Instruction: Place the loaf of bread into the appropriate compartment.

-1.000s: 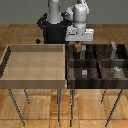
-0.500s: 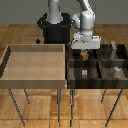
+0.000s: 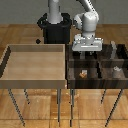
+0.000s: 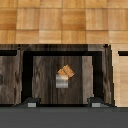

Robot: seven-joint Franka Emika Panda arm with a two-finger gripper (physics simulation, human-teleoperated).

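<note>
The loaf of bread (image 3: 83, 73), a tiny tan lump with an orange crust, lies on the floor of a compartment (image 3: 76, 75) of the dark-brown bin, the near cell on the exterior view's left. My gripper (image 3: 86, 54) hangs above that cell, open and empty. In the wrist view the loaf (image 4: 64, 75) lies in the middle of the cell floor (image 4: 47, 80), well below and between my spread fingertips (image 4: 32, 104), and apart from them.
A light-tan undivided tray (image 3: 35, 75) adjoins the bin on the exterior view's left. A small pale-grey block (image 3: 117, 70) sits in the near cell on the exterior view's right. Dark partitions (image 3: 95, 62) split the bin. The arm's black base (image 3: 54, 30) stands behind.
The gripper moved toward the exterior view's right over the bin, carrying the loaf. The loaf has left the fingers and now lies in the cell below; the gripper is open.
</note>
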